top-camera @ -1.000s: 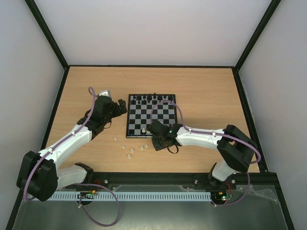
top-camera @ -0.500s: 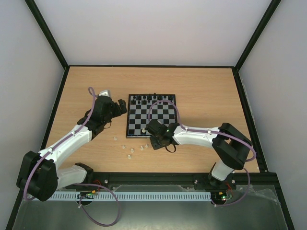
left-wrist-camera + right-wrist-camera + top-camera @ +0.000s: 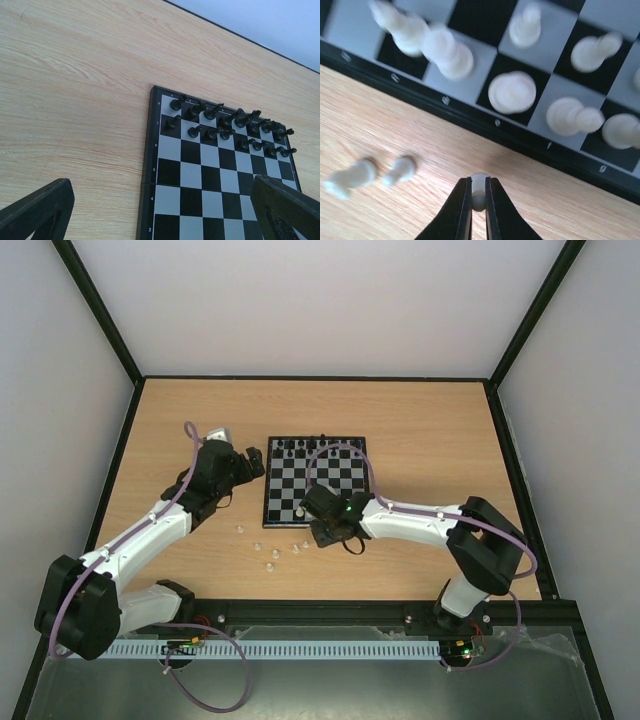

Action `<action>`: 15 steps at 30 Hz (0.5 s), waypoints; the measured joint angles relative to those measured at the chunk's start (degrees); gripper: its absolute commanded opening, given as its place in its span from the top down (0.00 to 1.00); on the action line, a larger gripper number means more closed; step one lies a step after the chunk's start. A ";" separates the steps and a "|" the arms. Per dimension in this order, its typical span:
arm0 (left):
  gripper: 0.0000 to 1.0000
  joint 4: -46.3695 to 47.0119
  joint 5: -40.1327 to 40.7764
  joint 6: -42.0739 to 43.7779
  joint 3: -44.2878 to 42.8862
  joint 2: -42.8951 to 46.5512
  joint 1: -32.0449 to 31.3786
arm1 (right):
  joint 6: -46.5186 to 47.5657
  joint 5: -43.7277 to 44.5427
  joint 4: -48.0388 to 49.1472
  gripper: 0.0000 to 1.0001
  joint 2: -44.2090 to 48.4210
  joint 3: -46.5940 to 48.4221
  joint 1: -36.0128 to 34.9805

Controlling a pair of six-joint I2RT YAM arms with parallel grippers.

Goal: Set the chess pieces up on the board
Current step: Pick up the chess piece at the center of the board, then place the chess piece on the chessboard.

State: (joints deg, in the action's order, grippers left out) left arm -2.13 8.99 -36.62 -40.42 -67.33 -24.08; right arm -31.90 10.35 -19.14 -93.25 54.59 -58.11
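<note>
Wood table (image 3: 420,430) w/ chessboard (image 3: 335,485) at centre, L gripper (image 3: 256,460) at board's 9 o'clock w/ fingers spread wide, R gripper (image 3: 478,195) at its 6 o'clock, just off the near rim, pinched tight on a white chess piece (image 3: 479,180) over the tabletop

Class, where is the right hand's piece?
In the right wrist view, the white piece is pinched in the right hand, over the table just outside the board.
</note>
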 measured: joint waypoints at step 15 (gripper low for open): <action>0.00 0.00 0.02 0.00 0.00 0.04 0.00 | 5.42 4.28 -4.79 0.92 -2.93 21.20 3.56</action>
State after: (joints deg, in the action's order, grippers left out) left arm -2.13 9.02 -36.62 -40.42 -67.29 -24.08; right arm -26.48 14.63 -23.92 -96.18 75.79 -54.54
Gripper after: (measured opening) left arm 0.995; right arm 0.081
